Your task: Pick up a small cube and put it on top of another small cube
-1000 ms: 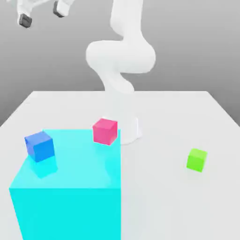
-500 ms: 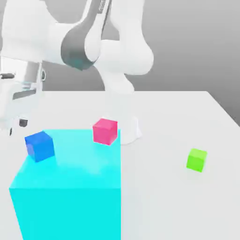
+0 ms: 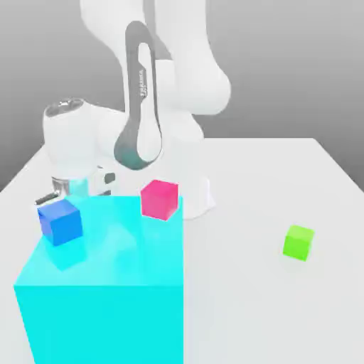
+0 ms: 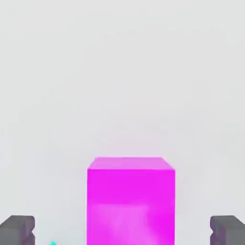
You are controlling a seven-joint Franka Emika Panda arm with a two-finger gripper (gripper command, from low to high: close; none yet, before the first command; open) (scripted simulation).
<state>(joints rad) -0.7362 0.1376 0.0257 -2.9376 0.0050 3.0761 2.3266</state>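
**Hanging low behind the big block**

Hanging down behind the big shiny cyan block [image 3: 106, 277], my white arm [image 3: 142, 92] bends over so my hand sits low, close to the block's far edge. My gripper [image 4: 122, 232] has its two dark grey fingers [image 4: 17, 230] wide apart, with nothing between them. In the exterior view I can see only a bit of the gripper's grey parts [image 3: 78, 186], just behind the block.

The small plain blue cube [image 3: 60, 221] sits on top of the big cyan block, near the block's far corner on the exterior view's left. It is turned a little, so one corner faces the camera. My gripper is just behind it and is not touching it.

The small pink cube [image 3: 159, 199] also sits by the far edge of the big cyan block, near the far corner on the exterior view's right. In my hand view a bright pink box [image 4: 130, 201] stands right in front of me, in line with the gap between my fingers, on the pale floor.

The small green cube [image 3: 298, 242] lies on the flat white table [image 3: 270, 298], well apart from the big cyan block, on the exterior view's right.
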